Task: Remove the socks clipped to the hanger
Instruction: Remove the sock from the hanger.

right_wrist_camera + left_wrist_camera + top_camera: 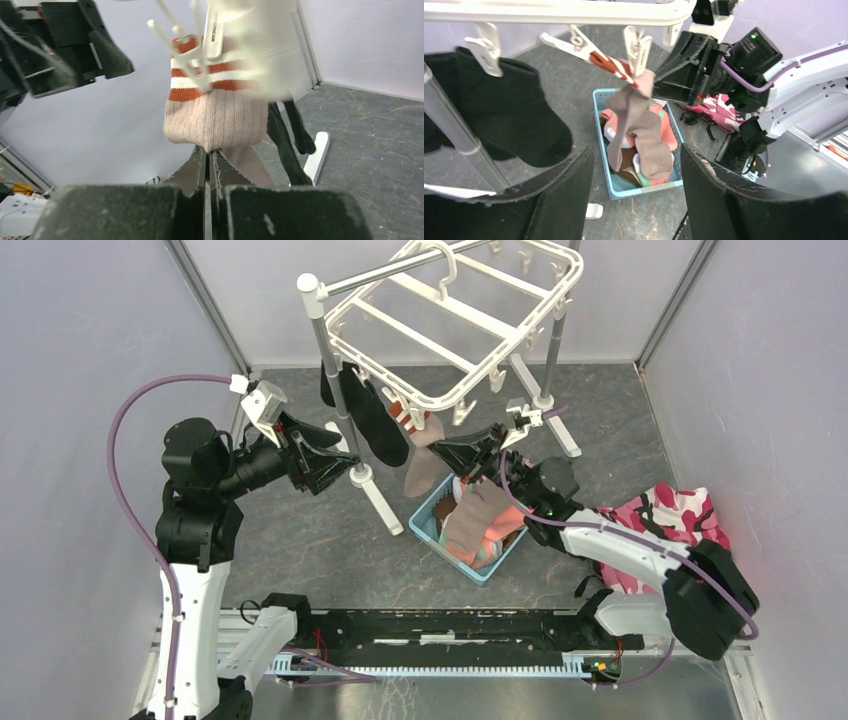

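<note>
We see the white hanger (460, 308) hooked over the top bar of the grey pole stand (335, 370) at the back of the floor, its small clips dangling from the frame. Our right gripper (438, 451) reaches up under the near rail and is clenched on a beige sock (425, 470). In the right wrist view its two fingers (192, 167) are pressed together, with the ribbed fabric pinched at their tips just below the red-and-white banded cuff. That cuff sits in the bite of a white clip (215, 30), so the sock hangs from the hanger at a tilt, with its foot trailing down above the light blue basket (425, 525). The basket stands on the floor just beside one white foot of the stand and holds a heap of socks (480, 525) in brown and coral. Our left gripper (335, 460) is released and holds nothing. Its jaws stand wide apart close by the upright of the stand, and through the gap between them the left wrist view looks onto the beige sock and the basket below it. To the left of the beige sock, black socks (375, 420) hang from clips on the same rail, right beside the upright. A pink, white and dark camouflage cloth (680, 515) lies heaped at the right, next to the right arm and well apart from the hanger.
</note>
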